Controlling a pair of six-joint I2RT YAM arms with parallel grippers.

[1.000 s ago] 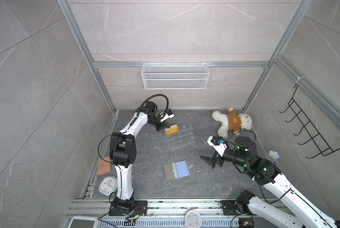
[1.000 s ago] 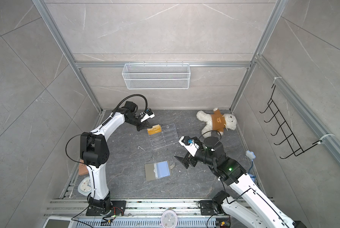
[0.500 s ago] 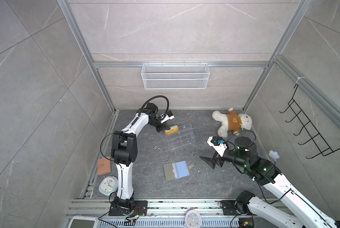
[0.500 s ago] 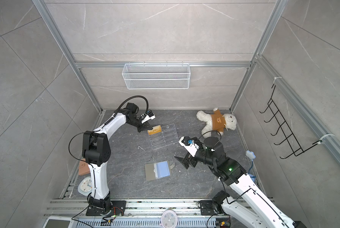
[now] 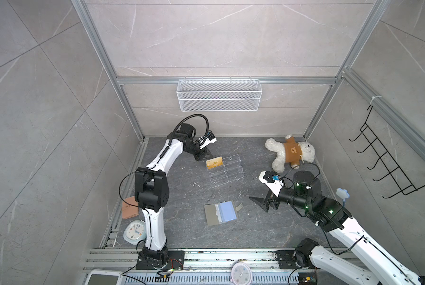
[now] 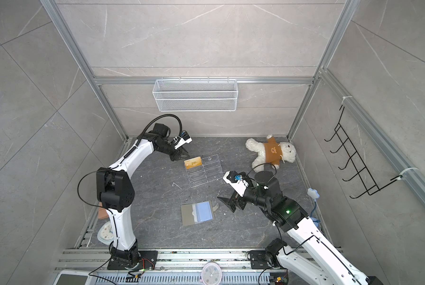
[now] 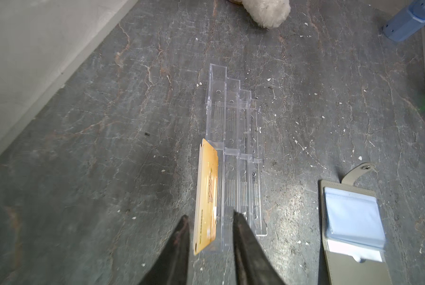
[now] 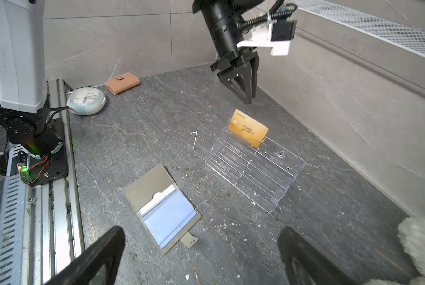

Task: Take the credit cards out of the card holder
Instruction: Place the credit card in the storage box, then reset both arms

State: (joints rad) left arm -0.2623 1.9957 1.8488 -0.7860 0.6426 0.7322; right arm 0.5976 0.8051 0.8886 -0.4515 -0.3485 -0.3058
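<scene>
Left wrist view: left gripper point(image 7: 210, 214) lower centre, jaws slightly apart, empty, apparently clear of credit cards point(image 7: 207, 185) standing in acrylic stand point(image 7: 221, 111); card holder point(image 7: 354, 217) unfolded flat lower right. Right wrist view: right gripper point(image 8: 201, 232) jaws spread wide, empty.

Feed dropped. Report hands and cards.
Left hand open, clear of credit cards standing in acrylic stand. Right hand open near card holder, lying open. Nothing blocking.
</scene>
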